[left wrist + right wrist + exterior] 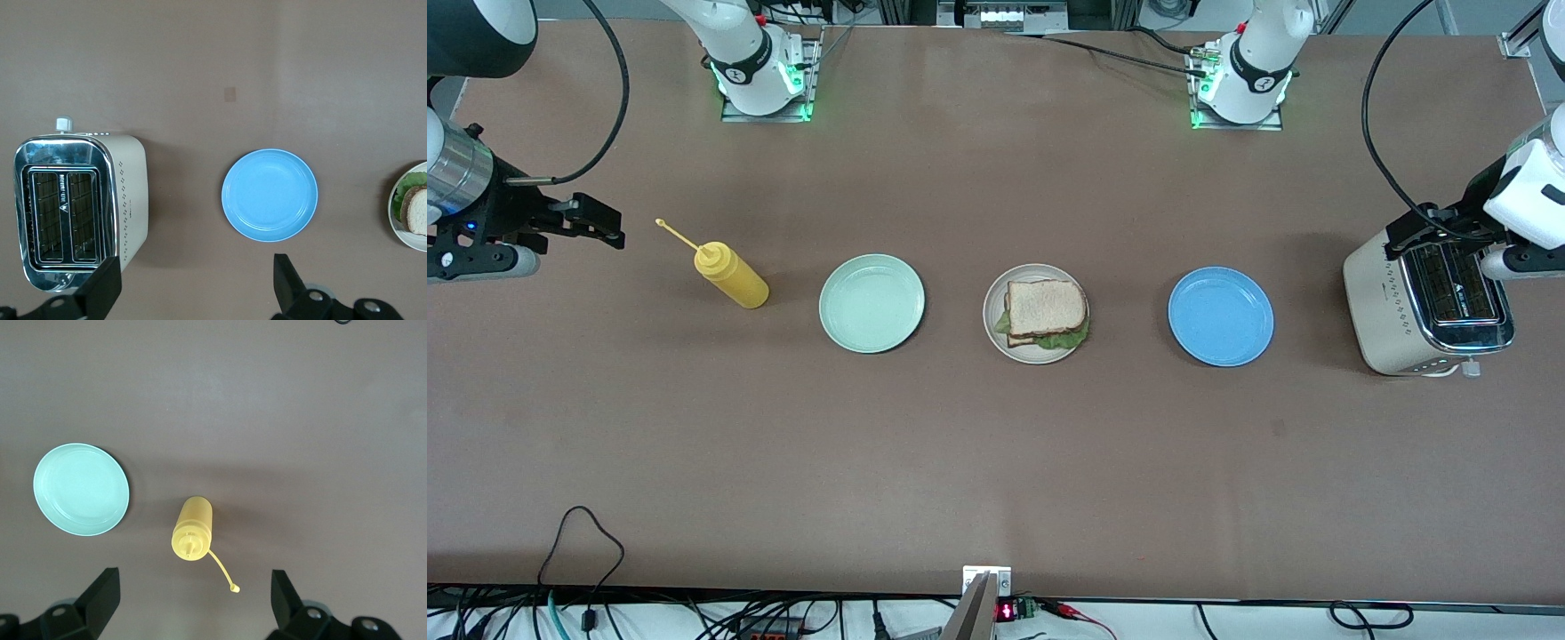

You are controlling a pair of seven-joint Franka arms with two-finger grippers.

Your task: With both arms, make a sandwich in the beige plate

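The sandwich (1046, 311) — two squarish slices of light brown toast with a ruffled green lettuce leaf poking out between them — sits stacked on the round, pale beige plate (996, 336), slightly toward the plate's edge nearer the blue plate. Judged from how it lies, the build looks finished: top slice on, nothing hanging off the rim.

Taking the beige plate as the landmark: a round mint green plate (871, 303) lies beside it toward the right arm's end of the table, and past that a yellow plastic squeeze bottle (730, 275) stands upright, thin nozzle pointing away from the plate. Toward the left arm's end lies a round blue plate (1221, 316), then a cream and chrome two-slot toaster (1427, 308), its slots showing no bread. The two side plates hold nothing — likely they served as staging spots for the ingredients.

Left gripper (193, 283) hangs over the table by the toaster, well away from the beige plate, fingers spread wide and holding nothing. Right gripper (193, 600) hangs over the table near the squeeze bottle, likewise wide and unladen. Both arms look parked out at the table's ends, probably to keep clear of the plate.
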